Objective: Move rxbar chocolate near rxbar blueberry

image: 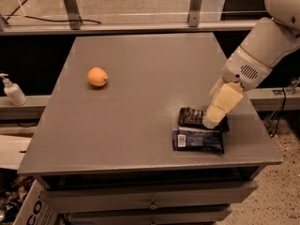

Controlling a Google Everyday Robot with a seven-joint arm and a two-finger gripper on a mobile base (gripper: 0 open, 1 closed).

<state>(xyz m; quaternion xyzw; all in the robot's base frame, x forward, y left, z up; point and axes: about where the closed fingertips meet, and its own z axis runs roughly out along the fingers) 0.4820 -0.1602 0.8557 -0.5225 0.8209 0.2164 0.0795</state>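
Observation:
The rxbar chocolate [191, 117], in a black-brown wrapper with pale lettering, lies flat on the grey table [140, 78] near its front right corner. The rxbar blueberry [198, 140], dark blue with a white patch at its left end, lies right in front of it, the two nearly touching. My gripper [212, 121] reaches down from the right and is open over the right end of the chocolate bar, hiding that end.
An orange [97, 77] sits on the left half of the table. A soap pump bottle [13, 91] stands on a ledge off the table's left side. The table's right edge is just beyond the bars.

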